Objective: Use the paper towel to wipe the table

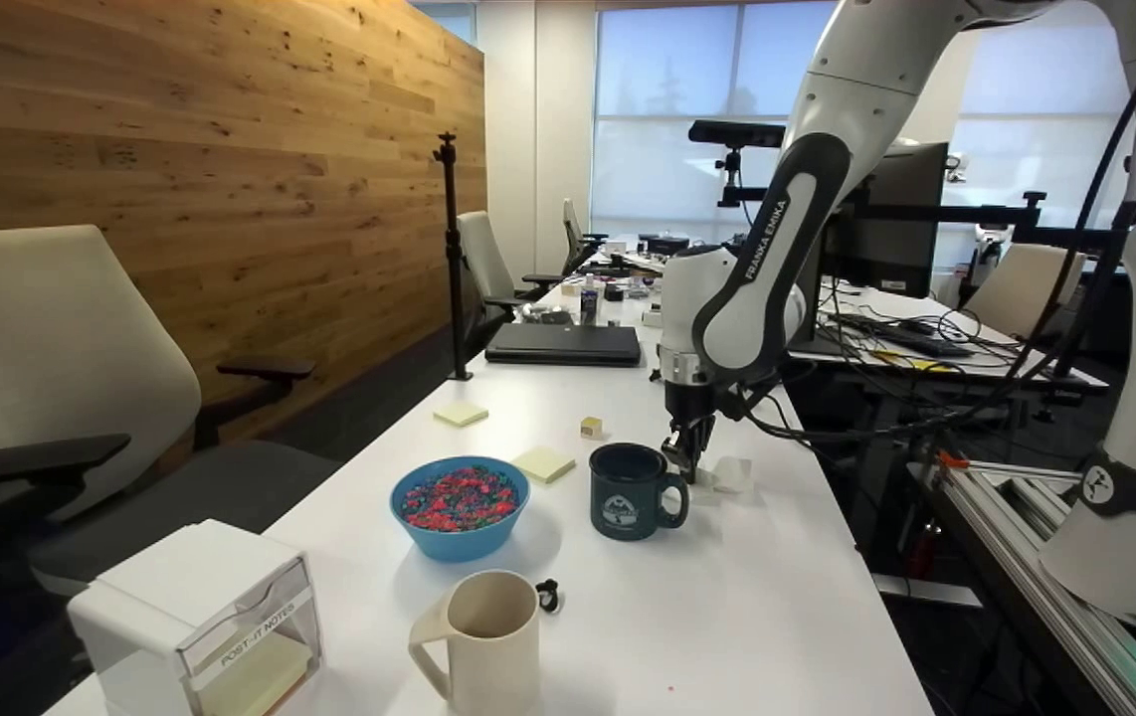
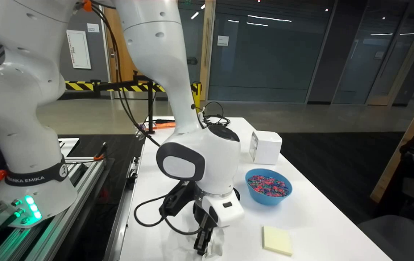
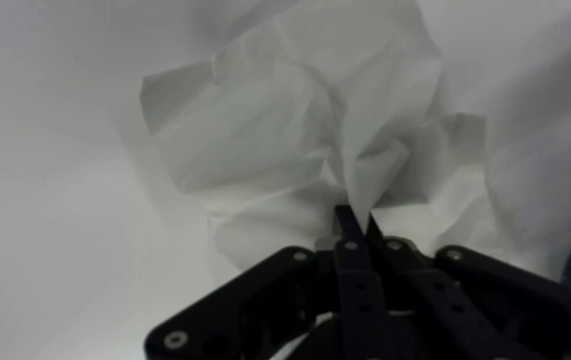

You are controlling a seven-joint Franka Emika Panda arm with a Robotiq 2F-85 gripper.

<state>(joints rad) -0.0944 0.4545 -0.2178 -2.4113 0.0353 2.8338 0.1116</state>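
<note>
The whitish, crumpled paper towel [image 1: 733, 474] lies on the white table [image 1: 747, 607], just behind and beside the dark mug's handle. My gripper [image 1: 691, 475] points down at it, fingertips at table level. In the wrist view the fingers [image 3: 360, 225] are closed on a pinched fold of the paper towel [image 3: 265, 130], whose rest spreads over the table [image 3: 50, 210]. In an exterior view the towel [image 2: 216, 244] shows partly beside the fingertips [image 2: 201, 250]; the arm hides part of the table [image 2: 323, 228].
The dark mug [image 1: 618, 512] stands close beside the gripper. A blue bowl [image 1: 459, 512], a cream mug [image 1: 496, 651], a white box [image 1: 200, 607], yellow note pads [image 1: 543, 464], a small block [image 1: 591, 427] and a black laptop [image 1: 564, 344] are on the table.
</note>
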